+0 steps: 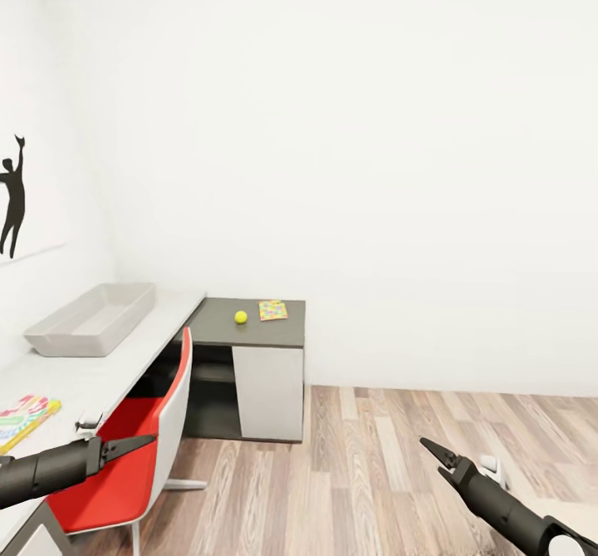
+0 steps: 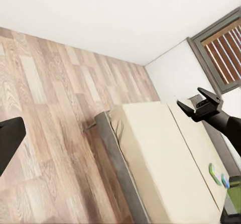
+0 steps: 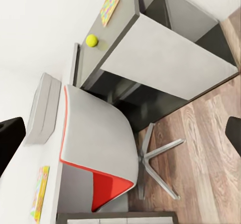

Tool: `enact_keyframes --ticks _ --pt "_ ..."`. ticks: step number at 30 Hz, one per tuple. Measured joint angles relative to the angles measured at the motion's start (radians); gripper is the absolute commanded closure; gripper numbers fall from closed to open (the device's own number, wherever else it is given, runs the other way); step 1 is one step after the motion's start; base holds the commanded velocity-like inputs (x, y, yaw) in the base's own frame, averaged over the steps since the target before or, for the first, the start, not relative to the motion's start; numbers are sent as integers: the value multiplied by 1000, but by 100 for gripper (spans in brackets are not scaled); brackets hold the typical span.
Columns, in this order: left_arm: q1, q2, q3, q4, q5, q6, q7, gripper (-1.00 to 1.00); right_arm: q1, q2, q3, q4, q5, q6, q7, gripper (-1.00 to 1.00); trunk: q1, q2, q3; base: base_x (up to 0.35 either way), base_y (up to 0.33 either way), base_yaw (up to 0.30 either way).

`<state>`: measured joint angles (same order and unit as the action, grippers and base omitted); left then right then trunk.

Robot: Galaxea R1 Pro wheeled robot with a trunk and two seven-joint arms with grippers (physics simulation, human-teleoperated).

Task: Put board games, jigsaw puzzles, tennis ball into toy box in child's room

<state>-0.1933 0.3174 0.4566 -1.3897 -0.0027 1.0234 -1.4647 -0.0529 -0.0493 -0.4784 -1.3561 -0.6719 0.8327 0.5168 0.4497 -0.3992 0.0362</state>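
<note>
White table (image 1: 124, 356) along the left wall: a grey toy box (image 1: 91, 319) is set at its far end, a jigsaw puzzle (image 1: 23, 419) at the near end. Lower dark cabinet section (image 1: 224, 332): tennis ball (image 1: 241, 317) and a second puzzle (image 1: 272, 310) lie close together, apart. Bed (image 2: 160, 158) is seen with small coloured items (image 2: 218, 176) near one edge.

Child's bedroom in a home, beige-mattressed bed (image 2: 165, 158), white desk (image 1: 124, 356), red swivel chair (image 1: 137, 456), baseball-player wall silhouette (image 1: 12, 194), wood-plank floor (image 1: 390, 473).
</note>
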Motion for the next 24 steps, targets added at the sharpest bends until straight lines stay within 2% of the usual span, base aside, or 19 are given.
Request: enact_keyframes --ticks 24 --pt "0 0 1 0 1 0 -2 -100 -2 0 0 32 1 -2 0 -100 0 0 -24 0 0 -226"
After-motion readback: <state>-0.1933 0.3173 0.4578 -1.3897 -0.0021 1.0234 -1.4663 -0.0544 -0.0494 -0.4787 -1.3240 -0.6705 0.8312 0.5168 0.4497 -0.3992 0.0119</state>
